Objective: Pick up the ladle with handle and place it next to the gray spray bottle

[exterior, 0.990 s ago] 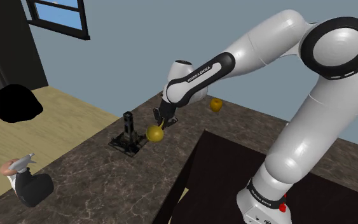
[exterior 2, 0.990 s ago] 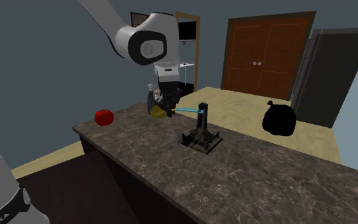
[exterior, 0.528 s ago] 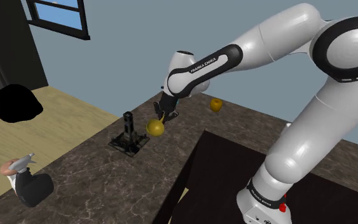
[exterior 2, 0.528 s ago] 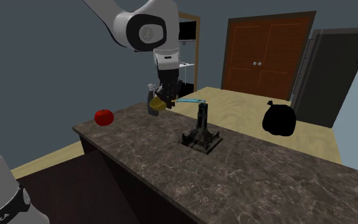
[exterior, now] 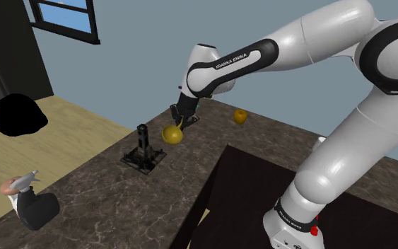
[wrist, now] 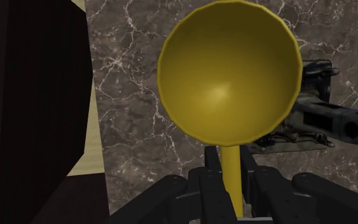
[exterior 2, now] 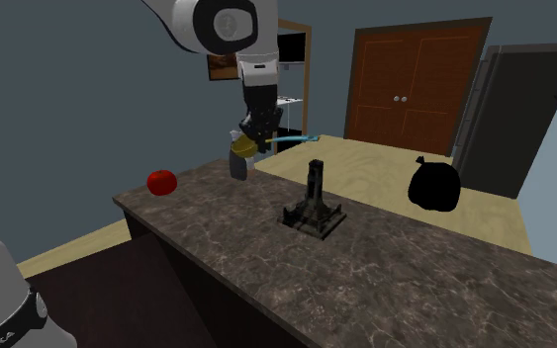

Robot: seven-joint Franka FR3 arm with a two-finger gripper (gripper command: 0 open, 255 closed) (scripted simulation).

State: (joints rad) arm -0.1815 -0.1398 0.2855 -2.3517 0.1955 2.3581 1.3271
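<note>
The ladle (exterior: 172, 134) has a yellow bowl and hangs in the air over the dark marbled counter (exterior: 112, 191). My gripper (exterior: 182, 119) is shut on its handle just above the bowl. From the second exterior view the bowl (exterior 2: 243, 147) sits below the gripper (exterior 2: 252, 136), and a light blue handle end (exterior 2: 294, 138) sticks out toward that view's right. In the wrist view the yellow bowl (wrist: 228, 79) faces the camera, and the gripper (wrist: 233, 191) clasps its thin stem. The spray bottle (exterior: 27, 198), with a grey trigger head on a dark body, stands at the counter's near left corner, far from the ladle.
A black stand with an upright post (exterior: 144, 151) (exterior 2: 314, 203) sits mid-counter, just below and beside the ladle. A small yellow round thing (exterior: 240, 116) lies at the counter's back; a red round thing (exterior 2: 161, 181) lies at the second exterior view's left. A black bag (exterior: 17, 113) lies on the floor.
My gripper has risen nearly straight up with the ladle in it. The black stand and the spray bottle have stayed put.
</note>
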